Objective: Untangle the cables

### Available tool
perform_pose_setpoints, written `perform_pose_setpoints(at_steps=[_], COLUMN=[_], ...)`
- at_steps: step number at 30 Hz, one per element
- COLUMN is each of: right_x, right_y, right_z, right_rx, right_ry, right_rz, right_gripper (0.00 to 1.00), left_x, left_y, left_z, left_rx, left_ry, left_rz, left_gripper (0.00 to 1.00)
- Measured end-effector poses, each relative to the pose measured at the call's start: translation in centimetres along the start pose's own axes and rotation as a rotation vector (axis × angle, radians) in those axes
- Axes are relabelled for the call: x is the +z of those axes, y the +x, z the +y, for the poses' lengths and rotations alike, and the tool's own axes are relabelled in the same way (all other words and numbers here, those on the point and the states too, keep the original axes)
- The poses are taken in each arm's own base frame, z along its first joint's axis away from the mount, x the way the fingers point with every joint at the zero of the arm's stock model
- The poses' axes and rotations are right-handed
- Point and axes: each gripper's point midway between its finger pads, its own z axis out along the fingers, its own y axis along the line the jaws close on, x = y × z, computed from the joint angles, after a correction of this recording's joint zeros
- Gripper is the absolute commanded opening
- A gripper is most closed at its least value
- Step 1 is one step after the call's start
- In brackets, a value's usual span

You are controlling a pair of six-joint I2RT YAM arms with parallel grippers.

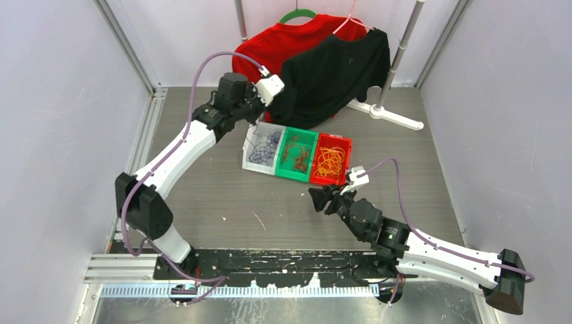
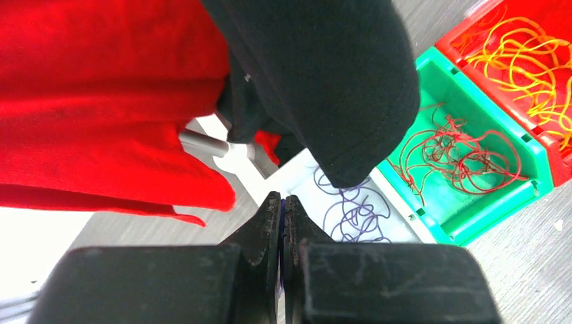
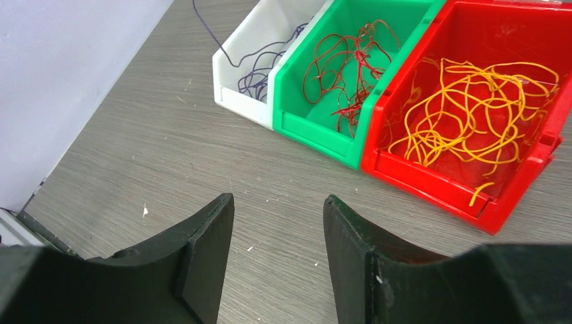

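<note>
Right end effector (image 3: 278, 200) released over grey table (image 3: 168, 135), left end effector (image 2: 282, 199) clenched on purple cable (image 2: 354, 219), pale walls (image 1: 54, 101) around.

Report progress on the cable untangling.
Done: purple cables in white bin, red cables in green bin, yellow cables in red bin. In hand: left gripper shut, apparently holding a purple strand; right gripper open, empty. Left: every bunch looks tangled.
</note>
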Motion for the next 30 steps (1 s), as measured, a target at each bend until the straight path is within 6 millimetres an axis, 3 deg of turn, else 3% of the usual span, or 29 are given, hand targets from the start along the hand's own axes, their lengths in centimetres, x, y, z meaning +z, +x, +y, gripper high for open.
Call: perform_pose_setpoints(at_steps=[6,21,30], right_x=[-0.2,-0.3,-0.7], right_y=[-0.5,-0.8,-1.0], right_z=[-0.8,-2.5,-3.4], right_rx=[-0.013,-0.031,-0.031], right_ry=[0.036,0.119,0.155], right_rz=[-0.014,-0.019,-0.016], right_gripper=[0.56,0.54,0.54], left_x=[3.1,9.6,11.6], left_y=[4.4,10.6,14.7], left_z=[-1.3,-3.9,-5.4], left_rx=[-0.047,-0.121,-0.098], left_ry=[0.019,0.061,0.101], left_rz=[0.136,0.208,0.278], left_gripper=[0.00,0.00,0.00])
